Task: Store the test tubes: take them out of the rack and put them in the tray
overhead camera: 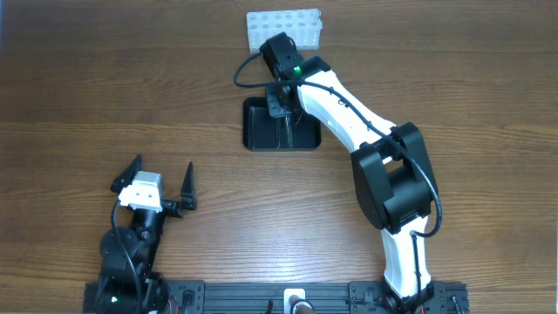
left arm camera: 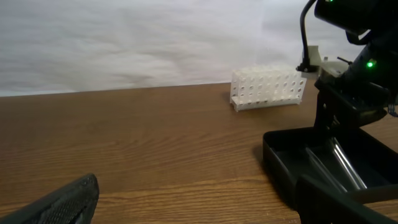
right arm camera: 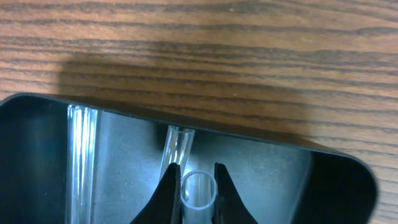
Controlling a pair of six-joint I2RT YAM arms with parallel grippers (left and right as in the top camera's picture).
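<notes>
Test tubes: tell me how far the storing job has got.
Done: two test tubes lie in the black tray. In hand: the right gripper holds a third tube low over the tray, not yet released. Left: I see no tubes standing out of the white rack, though clear glass is hard to tell there. The left gripper sits open, away from the tray.

table (overhead camera: pixel 87 87): brown wood grain | backdrop (left arm camera: pixel 124 43): white, faintly wrinkled
</notes>
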